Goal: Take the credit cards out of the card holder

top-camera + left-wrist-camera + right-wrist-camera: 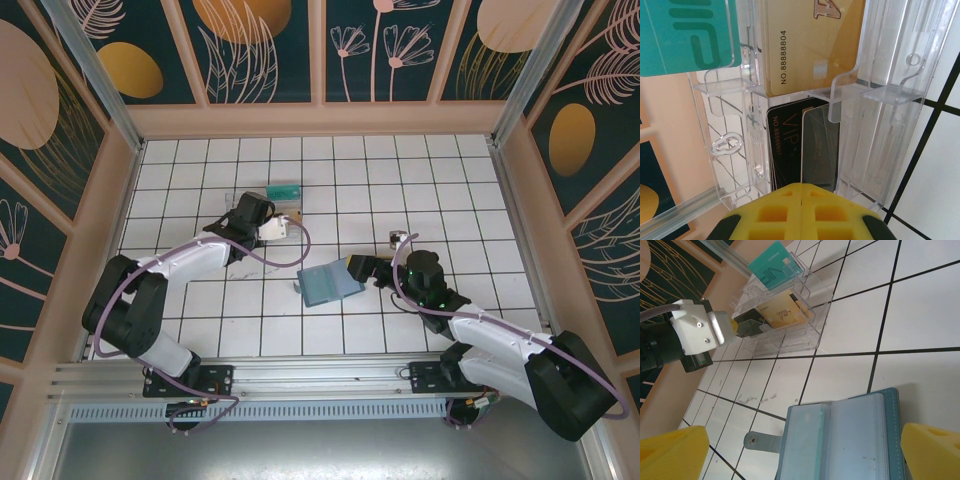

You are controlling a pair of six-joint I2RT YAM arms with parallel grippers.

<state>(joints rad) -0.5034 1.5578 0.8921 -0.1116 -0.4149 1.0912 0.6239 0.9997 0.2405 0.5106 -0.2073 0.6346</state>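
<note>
The card holder (330, 283) lies open on the white tiles, slate-blue with clear sleeves (840, 440). My right gripper (362, 268) hovers open just over its right edge, yellow fingertips (670, 455) wide on either side of it (800, 455). The credit cards stand in a clear tiered stand (800, 337): teal (685, 35) at the top, tan (810, 45) in the middle, black (785, 145) at the bottom. My left gripper (801, 192) is shut, its tips right at the near end of the black card (747, 325). The pads press together with no card between them.
The card holder's strap with a snap (762, 442) sticks out on the floor to its left. The clear stand (270, 205) sits left of centre, towards the back wall. Purple cables loop beside both arms. Patterned walls enclose the tiled floor.
</note>
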